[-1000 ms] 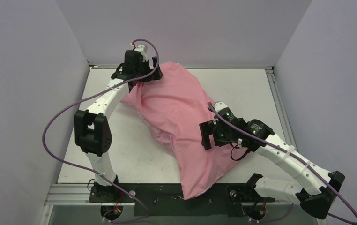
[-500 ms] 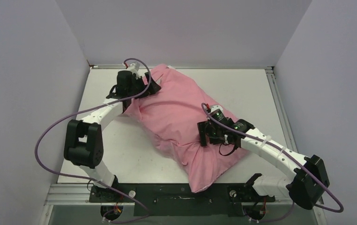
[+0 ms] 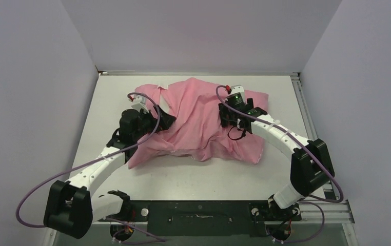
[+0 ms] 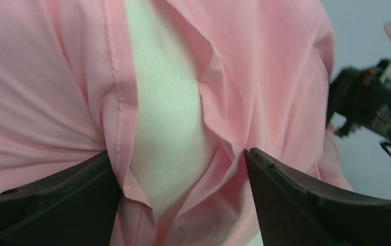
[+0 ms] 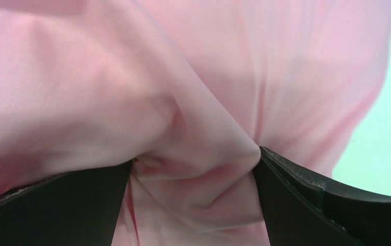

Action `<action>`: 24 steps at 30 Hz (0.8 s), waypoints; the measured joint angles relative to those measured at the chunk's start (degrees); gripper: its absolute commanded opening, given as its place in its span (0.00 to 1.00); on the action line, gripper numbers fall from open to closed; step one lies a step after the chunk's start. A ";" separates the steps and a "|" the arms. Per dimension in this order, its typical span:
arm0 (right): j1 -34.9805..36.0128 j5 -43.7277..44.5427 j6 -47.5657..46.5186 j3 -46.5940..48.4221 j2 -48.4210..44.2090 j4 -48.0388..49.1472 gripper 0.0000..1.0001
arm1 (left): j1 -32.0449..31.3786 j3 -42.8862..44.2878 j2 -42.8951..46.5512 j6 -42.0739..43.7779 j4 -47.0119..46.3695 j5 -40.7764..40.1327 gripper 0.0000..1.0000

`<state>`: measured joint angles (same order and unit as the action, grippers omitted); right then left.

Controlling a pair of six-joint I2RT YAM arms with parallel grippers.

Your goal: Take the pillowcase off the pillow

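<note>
Lately slung diagonally, pillowcase [image 3: 193, 118] is now laid crosswise on table [image 3: 183, 174]. White pillow [image 4: 168, 118] is bared at the opening. Both left gripper [image 4: 178, 154] and right gripper [image 5: 194, 156] are wide open around bunched fabric, so peeling can be started.

- Pillowcase [image 3: 198, 123]: shiny pink, crumpled (folds all over), sprawled low across the far half of the table [image 3: 183, 174], hemmed opening parted toward the left.
- Pillow [image 4: 165, 118]: white, inside, showing only through that gap.
</note>
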<state>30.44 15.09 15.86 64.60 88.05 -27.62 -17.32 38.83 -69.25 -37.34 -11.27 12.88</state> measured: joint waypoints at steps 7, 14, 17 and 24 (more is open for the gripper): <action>-2.54 4.22 -3.06 2.89 3.04 7.93 0.90 | -13.97 -8.98 13.16 -3.43 1.05 -3.45 0.85; -1.73 0.92 -3.76 4.50 1.51 12.33 0.90 | -22.75 -11.45 24.46 -5.25 9.22 -5.33 0.88; -0.90 -1.75 -4.37 3.91 -2.01 12.13 0.90 | -22.75 -11.41 29.70 -4.52 14.38 -9.92 0.90; 4.57 -8.44 -6.97 2.34 -13.92 14.43 0.90 | -22.71 -9.51 36.72 -4.28 23.71 -24.76 0.95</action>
<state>35.00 6.66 8.88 66.94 74.13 -13.19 -40.03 29.32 -32.53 -41.63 12.45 -11.88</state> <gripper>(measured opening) 0.897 0.936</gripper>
